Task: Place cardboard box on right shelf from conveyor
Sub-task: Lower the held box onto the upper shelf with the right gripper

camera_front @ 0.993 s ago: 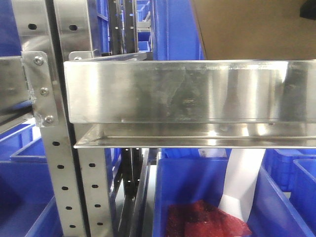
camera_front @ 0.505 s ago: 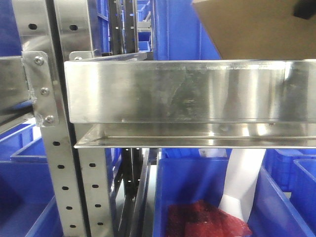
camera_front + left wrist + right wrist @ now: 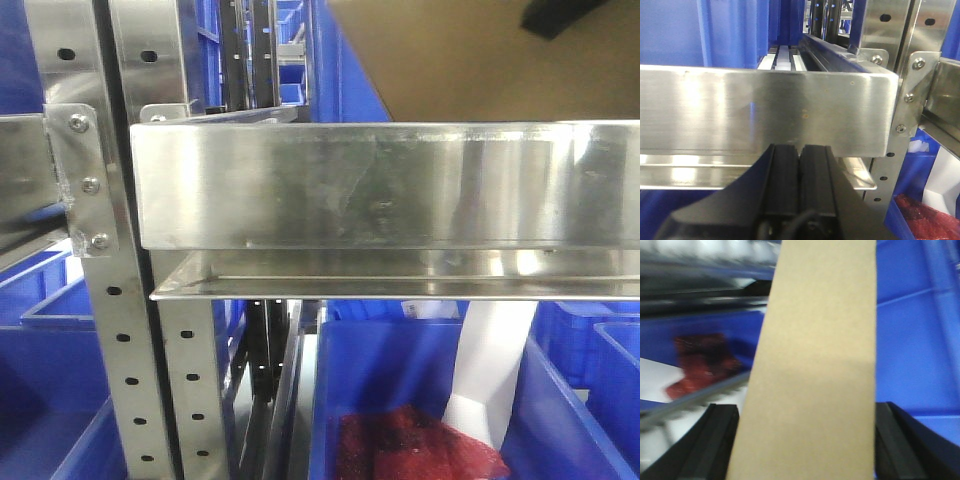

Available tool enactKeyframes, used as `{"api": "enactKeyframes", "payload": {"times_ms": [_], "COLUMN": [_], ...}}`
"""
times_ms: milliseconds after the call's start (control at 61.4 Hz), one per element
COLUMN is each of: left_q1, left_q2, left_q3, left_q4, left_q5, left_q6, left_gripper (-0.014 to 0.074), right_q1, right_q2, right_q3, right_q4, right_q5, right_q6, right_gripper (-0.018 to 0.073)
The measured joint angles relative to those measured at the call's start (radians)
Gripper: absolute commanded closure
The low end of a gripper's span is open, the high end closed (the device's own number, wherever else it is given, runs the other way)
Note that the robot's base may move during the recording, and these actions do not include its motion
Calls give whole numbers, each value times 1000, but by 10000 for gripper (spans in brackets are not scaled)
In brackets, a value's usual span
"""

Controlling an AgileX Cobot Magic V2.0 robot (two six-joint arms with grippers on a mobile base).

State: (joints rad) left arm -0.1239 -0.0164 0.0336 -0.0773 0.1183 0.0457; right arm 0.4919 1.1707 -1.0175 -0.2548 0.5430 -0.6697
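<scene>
The tan cardboard box [image 3: 470, 60] hangs at the top right of the front view, just above and behind the broad steel lip of the right shelf [image 3: 380, 185]. In the right wrist view the cardboard box [image 3: 815, 355] fills the middle, and my right gripper [image 3: 805, 440] is shut on it, one black finger [image 3: 715, 440] against each side. A finger [image 3: 560, 15] also shows dark on the box in the front view. My left gripper [image 3: 800, 167] is shut on nothing, close in front of a steel shelf lip [image 3: 765, 110]. The conveyor is out of view.
Perforated steel uprights [image 3: 120, 330] stand left of the shelf. Blue plastic bins [image 3: 400, 400] sit below and behind it; one holds a red mesh bundle [image 3: 420, 445] and a white sheet [image 3: 490, 370]. Another screwed upright [image 3: 905, 115] is right of my left gripper.
The cardboard box has shifted left along the top of the front view over the shelf lip, and the dark finger on it moved left with it. The shelf and bins are unchanged.
</scene>
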Motion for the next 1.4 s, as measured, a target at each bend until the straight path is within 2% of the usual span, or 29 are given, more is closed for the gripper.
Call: {"api": "enactKeyframes", "payload": {"times_ms": [358, 667, 765, 912, 1026, 1074, 1140, 1335, 1400], "left_q1": [0, 0, 0, 0, 0, 0, 0, 0, 0], "left_q2": [0, 0, 0, 0, 0, 0, 0, 0, 0], "left_q3": [0, 0, 0, 0, 0, 0, 0, 0, 0], "left_q4": [0, 0, 0, 0, 0, 0, 0, 0, 0], "left_q5": [0, 0, 0, 0, 0, 0, 0, 0, 0], "left_q6": [0, 0, 0, 0, 0, 0, 0, 0, 0], "left_gripper": [713, 713, 713, 713, 713, 713, 713, 713, 713], "right_q1": [1, 1, 1, 1, 1, 1, 1, 1, 1], "right_q2": [-24, -161, -193, -202, -202, -202, -202, -245, -277], "right_q3": [0, 0, 0, 0, 0, 0, 0, 0, 0], "right_q4": [166, 255, 246, 179, 178, 183, 189, 197, 197], "right_q5": [147, 203, 203, 207, 207, 207, 207, 211, 213], "right_q6": [2, 3, 3, 5, 12, 28, 77, 337, 431], "right_gripper": [-33, -33, -33, -33, -16, 14, 104, 533, 534]}}
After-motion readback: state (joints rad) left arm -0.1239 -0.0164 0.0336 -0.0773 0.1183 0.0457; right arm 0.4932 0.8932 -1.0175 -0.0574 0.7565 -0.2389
